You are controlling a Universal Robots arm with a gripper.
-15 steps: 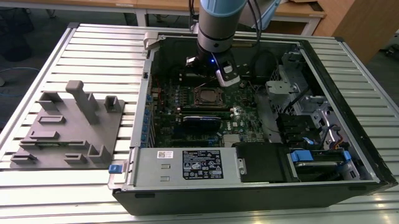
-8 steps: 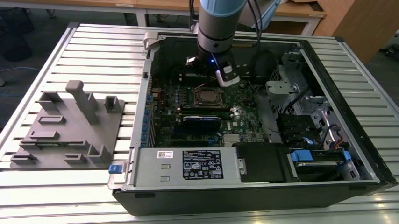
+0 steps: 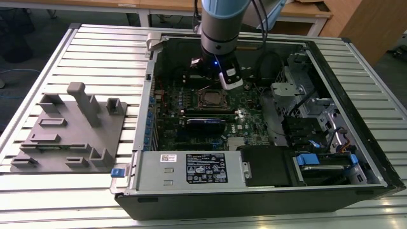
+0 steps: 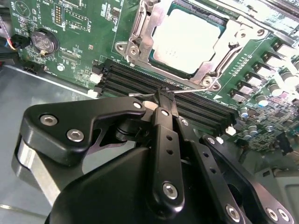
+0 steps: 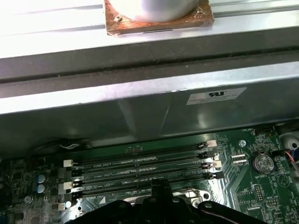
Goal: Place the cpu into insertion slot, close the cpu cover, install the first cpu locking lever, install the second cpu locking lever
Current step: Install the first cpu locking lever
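The gripper (image 4: 164,95) has its two black fingers pressed together. Its tip sits right at a thin metal lever (image 4: 196,89), which sticks out from a corner of the insertion slot (image 4: 212,84). The fingers do not pinch the lever.

Just past the tip are the long black memory slots (image 4: 135,77), side by side. Next to them is the insertion slot, and the cpu (image 4: 187,39) lies flat inside it with its grey top showing. The cpu cover (image 4: 140,21) is down over the cpu, and the grey top shows through its big square window.

All of this is on the green board (image 4: 79,56), which also holds a round silver battery (image 4: 43,41).

The board lies inside the open computer case (image 3: 356,95). In the exterior view the arm (image 3: 219,24) reaches down into the case from above. The case also holds a card with a blue edge (image 3: 205,122) and a grey box with a label (image 3: 203,167).

The case lies on a table of metal slats (image 3: 95,52). On the exterior view's left, a grey block with slots and posts (image 3: 70,129) rests on the table beside the case.
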